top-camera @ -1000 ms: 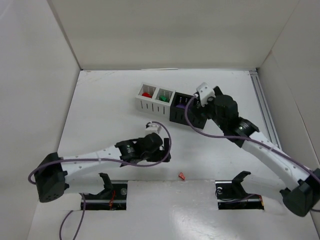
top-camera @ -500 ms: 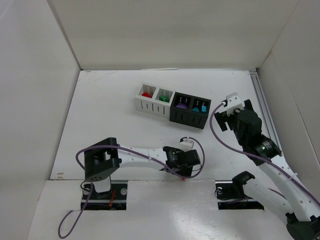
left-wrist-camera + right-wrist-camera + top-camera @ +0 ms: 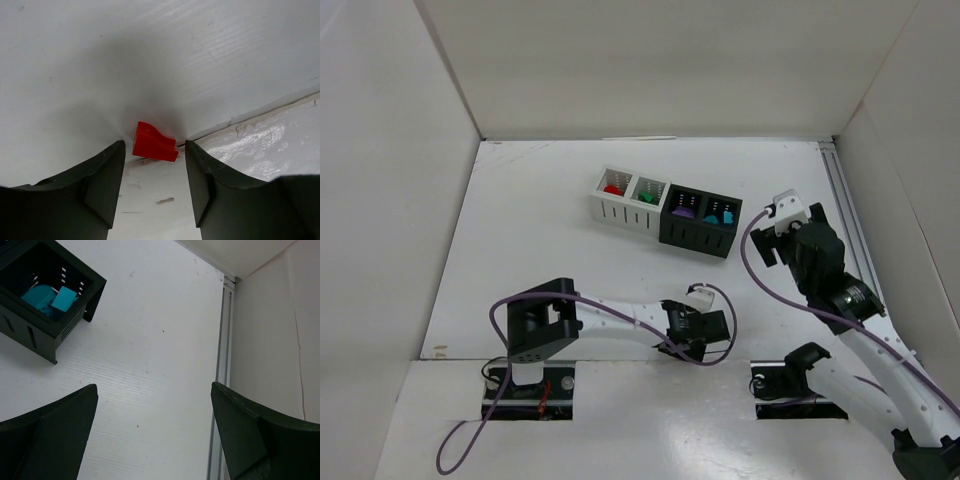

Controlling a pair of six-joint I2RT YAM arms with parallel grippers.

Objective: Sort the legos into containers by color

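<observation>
Left arm, near side of the containers. The left tool hangs low over the white worktop, well apart from the row of four square, slotted plastic containers and on its near side. The jaws stand partly apart, clamped on nothing. Between them lies a small, wedge-shaped plastic red lego, with a narrow gap to each jaw. It rests where the worktop meets the glossy near ledge, on the seam. Its long axis runs roughly from one jaw to the other, slightly tilted, so a pinch would likely fall on its short ends. In the view from above the tool hides it.

Centre, the containers. From the row's left end:
- the first white cup holds red pieces
- the second white cup holds green
- the first black cup holds purple
- the end black cup holds teal pieces

The red cup is therefore the one at the row's left end, on the far side of the red lego and to its left.

Right arm, beyond the row's right end. The right tool hovers just past the teal cup, its jaws wide apart and holding nothing. It is well apart from the red lego, so the left arm is plainly the nearer one.
</observation>
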